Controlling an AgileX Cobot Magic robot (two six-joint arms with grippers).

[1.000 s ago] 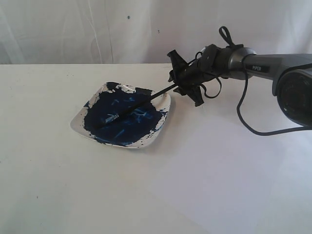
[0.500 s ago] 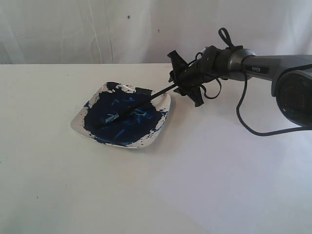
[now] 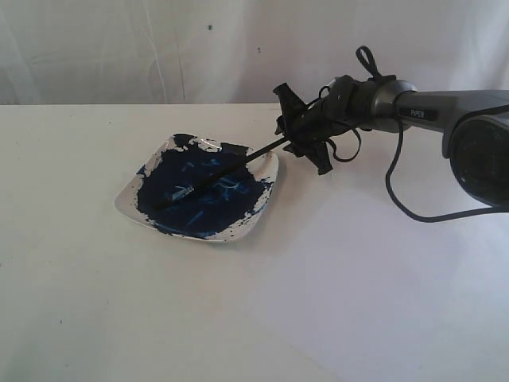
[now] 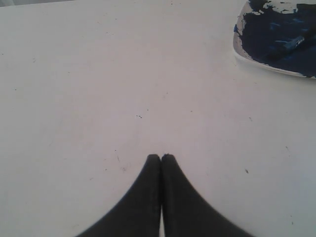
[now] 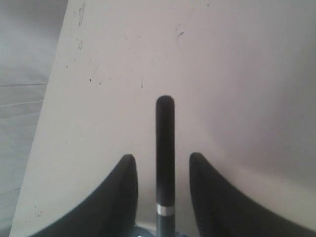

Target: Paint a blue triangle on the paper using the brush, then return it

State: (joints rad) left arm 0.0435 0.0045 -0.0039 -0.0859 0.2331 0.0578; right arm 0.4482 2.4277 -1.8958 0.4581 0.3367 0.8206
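Just off the far right corner of the paint dish (image 3: 125,200), the right gripper (image 3: 302,129) hovers with its fingers (image 5: 123,192) partly open. The black handle of the brush (image 3: 223,173) runs between them with a clear gap on either side, so nothing is clamped. The brush lies slantwise across the dish. Its bristle end is down in the dark blue paint toward the dish's near left corner, and its handle is propped on the far right rim, poking out past the dish into the open jaws. The dish, a white square one smeared almost all over with blue, sits on the white table (image 3: 79,310), with a pale cloth backdrop (image 3: 119,48) hanging behind it. A black cable (image 3: 398,199) loops down from the grey arm on the side away from the dish. The left gripper (image 4: 161,157) hangs over bare table apart from the dish, its two dark fingers pressed together tip to tip and gripping nothing. Only a corner of the dish shows from its wrist camera.
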